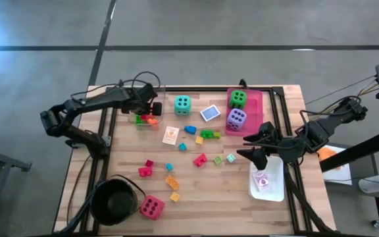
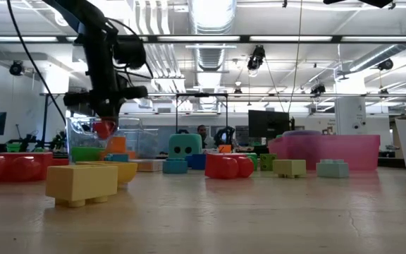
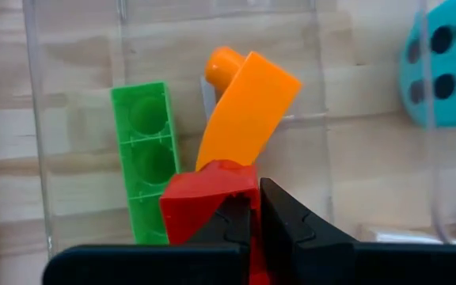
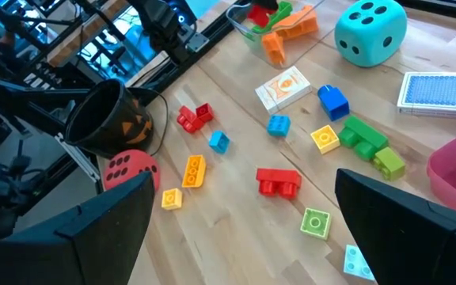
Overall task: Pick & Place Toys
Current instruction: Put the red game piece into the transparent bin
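My left gripper [image 1: 151,113] is shut on a small red block [image 3: 204,198] over the clear tray [image 1: 139,122] at the table's far left. A green block [image 3: 145,158] and an orange block [image 3: 248,111] lie in that tray. Just right of the tray sits the teal die [image 1: 182,104]. The green die [image 1: 237,99] and the purple die [image 1: 236,119] are in the pink tray [image 1: 258,99]. The pink-red die [image 1: 152,207] rests by the black pot [image 1: 117,201]. My right gripper [image 1: 258,143] hangs open above the table's right side, holding nothing. My left gripper pinches the red block's near end [image 3: 229,196] between its two fingers, which point steeply down from above. In the low view the red block [image 2: 104,129] hangs below the fingertips, between the clear tray's walls. Whether it touches the orange block I cannot tell.
Several small blocks [image 1: 200,159] and picture cards [image 1: 170,135] lie scattered over the table's middle. A blue card [image 1: 210,113] lies left of the pink tray. A white tray [image 1: 268,179] sits under my right gripper near the right edge.
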### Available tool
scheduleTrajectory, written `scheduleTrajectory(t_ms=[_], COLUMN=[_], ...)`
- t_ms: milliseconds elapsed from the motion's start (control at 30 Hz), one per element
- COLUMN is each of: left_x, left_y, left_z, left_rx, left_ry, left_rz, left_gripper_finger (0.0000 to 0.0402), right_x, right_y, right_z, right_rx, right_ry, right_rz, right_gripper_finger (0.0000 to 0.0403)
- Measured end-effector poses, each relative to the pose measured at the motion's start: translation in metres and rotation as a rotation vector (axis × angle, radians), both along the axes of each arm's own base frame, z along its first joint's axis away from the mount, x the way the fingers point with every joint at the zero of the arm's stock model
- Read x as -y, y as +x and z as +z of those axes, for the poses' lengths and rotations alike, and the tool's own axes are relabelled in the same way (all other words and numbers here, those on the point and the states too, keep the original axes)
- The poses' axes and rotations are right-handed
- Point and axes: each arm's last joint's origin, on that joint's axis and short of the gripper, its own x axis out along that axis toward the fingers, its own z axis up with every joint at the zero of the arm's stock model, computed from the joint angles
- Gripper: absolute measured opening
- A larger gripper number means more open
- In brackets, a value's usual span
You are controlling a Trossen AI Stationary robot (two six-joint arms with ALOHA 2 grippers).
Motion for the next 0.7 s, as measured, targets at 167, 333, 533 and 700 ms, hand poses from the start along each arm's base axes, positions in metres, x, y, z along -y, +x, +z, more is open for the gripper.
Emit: scheduleTrajectory(t_ms=[167, 333, 533, 700], left_x=[-0.003, -0.004, -0.004, -0.004], left_y=[0.004, 0.006, 0.008, 0.007], left_z=[-0.013, -0.022, -0.030, -0.032], left_rx=[-0.043, -0.072, -0.106, -0.122], left_ry=[-0.036, -0.070, -0.103, -0.111], left_rz=[-0.001, -0.007, -0.021, -0.034], left_gripper_finger=[0.0009, 0.0009, 0.0009, 0.0009], right_x=[0.000, 0.000, 0.000, 0.000], right_y=[0.000, 0.000, 0.000, 0.000], right_z=[0.000, 0.000, 0.000, -0.001], right_rx=[0.000, 0.000, 0.000, -0.004], right_ry=[0.001, 0.003, 0.002, 0.000], right_rz=[-0.001, -0.002, -0.002, -0.002], right_gripper_finger=[0.0384, 0.0384, 0.0384, 0.0384])
